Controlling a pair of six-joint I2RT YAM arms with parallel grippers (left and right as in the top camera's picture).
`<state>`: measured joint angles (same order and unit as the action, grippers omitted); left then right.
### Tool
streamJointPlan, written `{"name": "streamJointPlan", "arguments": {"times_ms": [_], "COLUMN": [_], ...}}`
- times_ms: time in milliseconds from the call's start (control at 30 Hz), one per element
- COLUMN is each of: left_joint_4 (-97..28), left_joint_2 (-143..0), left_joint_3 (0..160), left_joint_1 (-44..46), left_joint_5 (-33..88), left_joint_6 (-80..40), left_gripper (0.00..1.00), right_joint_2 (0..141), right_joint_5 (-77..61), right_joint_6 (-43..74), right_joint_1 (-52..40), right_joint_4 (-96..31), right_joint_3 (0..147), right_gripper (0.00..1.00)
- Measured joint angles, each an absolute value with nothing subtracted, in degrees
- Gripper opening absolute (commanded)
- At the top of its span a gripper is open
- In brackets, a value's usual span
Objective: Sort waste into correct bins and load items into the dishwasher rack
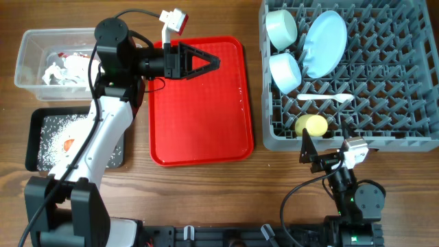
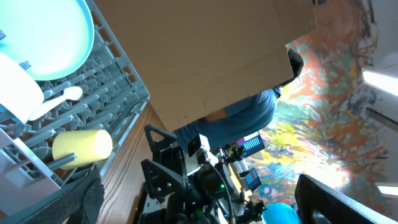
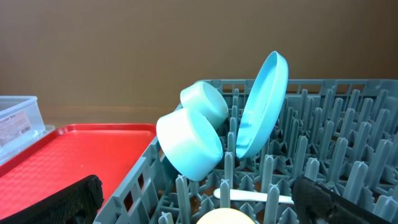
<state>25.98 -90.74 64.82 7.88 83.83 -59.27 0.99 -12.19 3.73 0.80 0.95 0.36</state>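
Observation:
The grey dishwasher rack [image 1: 384, 75] holds a pale green bowl [image 1: 281, 27], a light blue bowl [image 1: 285, 72], a light blue plate [image 1: 324, 42] on edge, a white spoon [image 1: 326, 99] and a yellow cup [image 1: 311, 125]. The clear tub [image 1: 31, 48] holds crumpled white paper [image 1: 62, 68]. The black tray [image 1: 38, 130] holds rice grains and an orange carrot [image 1: 68, 145]. My left gripper [image 1: 206, 62] is open and empty above the red tray. My right gripper [image 1: 328, 147] is open and empty at the rack's front edge, facing the cup [image 3: 221, 218] and spoon [image 3: 255, 198].
The red serving tray [image 1: 199, 116] lies between the bins and the rack, with a few white specks on it. The left arm reaches over the tub and the black tray. The left wrist view looks across the rack [image 2: 118, 68] toward the right arm's base.

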Motion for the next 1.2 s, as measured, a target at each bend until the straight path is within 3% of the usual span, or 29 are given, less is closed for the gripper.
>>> {"name": "streamJointPlan", "arguments": {"times_ms": [567, 600, 700, 733, 767, 867, 1100, 1200], "left_joint_4": [25.98, 25.93, 25.28, 17.74, 11.64, -0.75, -11.09, -15.73], "left_joint_2": [-90.74, -90.72, -89.10, -83.50, -78.65, -66.32, -32.97, -26.24], "left_joint_3": [64.82, 64.82, 64.38, 60.84, 57.19, 46.28, 30.89, 30.22], "left_joint_1": [7.88, 7.79, 7.38, 7.11, 6.94, 6.85, 6.72, 6.72], "left_joint_5": [85.69, 86.04, 87.85, 87.15, 84.99, 74.15, 58.92, 52.29], "left_joint_6": [-59.51, -56.31, -31.33, -12.14, -1.52, 20.29, 31.18, 31.79], "left_gripper": [1.00, 1.00, 1.00, 1.00, 1.00, 1.00, 1.00, 1.00], "right_joint_2": [0.99, 0.99, 0.99, 0.95, 0.99, 0.75, 0.73, 0.73], "right_joint_5": [-12.19, -12.19, -12.19, -12.19, -12.19, -12.19, -12.19, -12.19], "right_joint_6": [3.73, 3.73, 3.70, 3.70, 3.70, 3.64, 3.53, 3.53], "right_joint_1": [0.80, 0.80, 0.80, 0.80, 0.80, 0.80, 0.80, 0.80], "right_joint_4": [0.93, 0.93, 0.93, 0.89, 1.15, 0.95, 0.93, 0.93], "right_joint_3": [0.36, 0.36, 0.36, 0.36, 0.36, 0.36, 0.36, 0.36], "right_gripper": [1.00, 1.00, 1.00, 1.00, 1.00, 1.00, 1.00, 1.00]}}
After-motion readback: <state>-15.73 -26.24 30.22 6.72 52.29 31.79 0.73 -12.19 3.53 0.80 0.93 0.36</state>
